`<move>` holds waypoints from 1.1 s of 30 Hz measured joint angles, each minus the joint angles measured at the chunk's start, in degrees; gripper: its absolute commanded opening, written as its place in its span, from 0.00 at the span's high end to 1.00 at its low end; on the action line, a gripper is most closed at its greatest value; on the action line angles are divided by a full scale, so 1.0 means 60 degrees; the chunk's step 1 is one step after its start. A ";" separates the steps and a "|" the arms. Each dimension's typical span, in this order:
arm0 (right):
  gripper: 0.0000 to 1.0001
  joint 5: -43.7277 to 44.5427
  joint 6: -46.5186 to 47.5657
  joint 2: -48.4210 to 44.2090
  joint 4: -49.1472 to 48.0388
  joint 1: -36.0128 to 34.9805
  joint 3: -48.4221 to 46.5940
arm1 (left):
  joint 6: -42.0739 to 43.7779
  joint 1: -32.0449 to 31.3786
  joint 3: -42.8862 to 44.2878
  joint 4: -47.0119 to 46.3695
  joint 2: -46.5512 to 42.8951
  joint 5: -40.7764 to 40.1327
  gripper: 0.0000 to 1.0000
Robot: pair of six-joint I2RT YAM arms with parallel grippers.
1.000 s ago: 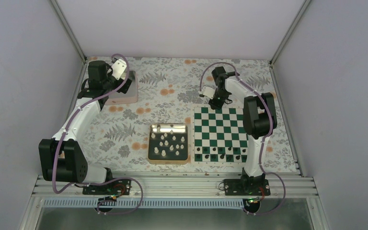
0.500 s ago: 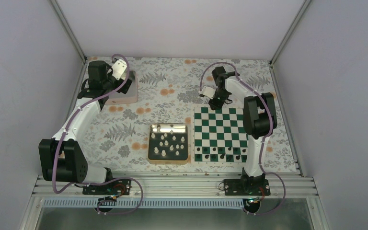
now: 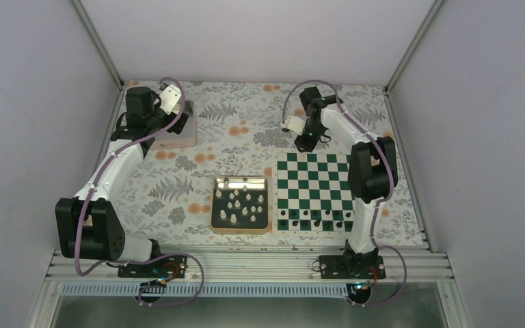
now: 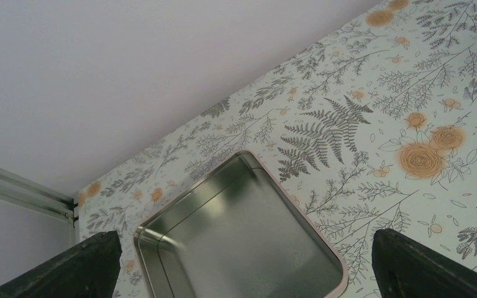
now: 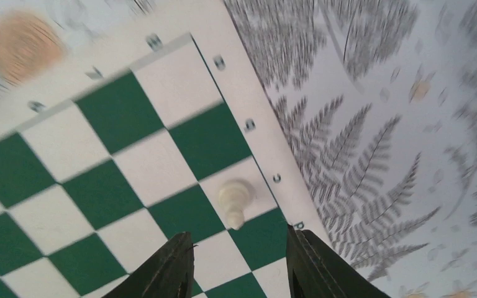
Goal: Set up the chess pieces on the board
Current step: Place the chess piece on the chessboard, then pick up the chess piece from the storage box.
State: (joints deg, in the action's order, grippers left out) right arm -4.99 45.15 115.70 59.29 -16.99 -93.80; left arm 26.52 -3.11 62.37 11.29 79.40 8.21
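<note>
In the right wrist view one white chess piece (image 5: 233, 197) stands upright on a white square at the edge of the board (image 5: 118, 180), beside the lettered border. My right gripper (image 5: 239, 239) hovers open just above it, a finger on each side and neither touching it. From above, that gripper (image 3: 305, 143) is at the board's (image 3: 314, 181) far edge. Several more white pieces (image 3: 239, 207) lie in the gold-rimmed tray (image 3: 214, 205). My left gripper (image 4: 243, 239) is open and empty above a silver tin (image 4: 186, 198).
Black pieces (image 3: 314, 220) line the board's near rows. The tin (image 3: 190, 137) sits at the far left of the floral cloth, with my left gripper (image 3: 167, 121) over it. Enclosure walls stand close on both sides and at the back.
My right gripper has opened, leaving the white piece standing on the board, and its wrist has drawn slightly up and back. The left arm has not moved.
</note>
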 measured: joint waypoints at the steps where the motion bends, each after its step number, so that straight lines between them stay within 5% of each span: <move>1: 0.59 0.0062 -0.0004 -0.0127 0.0124 -0.0171 -0.0178 | 0.0007 0.0000 -0.0007 0.0007 0.0000 0.0004 0.00; 16: 0.65 -0.0404 -0.0178 -0.0637 0.0503 -0.5260 -0.0933 | 0.0007 0.0000 -0.0025 0.0018 -0.0033 0.0011 0.00; 33: 0.67 -0.1173 0.0976 0.0561 -0.0969 -0.5927 -0.0452 | 0.0011 0.0018 -0.0138 0.0007 -0.0495 0.0000 0.00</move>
State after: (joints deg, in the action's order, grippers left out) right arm -12.03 51.00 119.07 53.47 -52.56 -96.51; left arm 26.59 -3.01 61.54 11.33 76.42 8.21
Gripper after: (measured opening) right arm 0.334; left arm 0.999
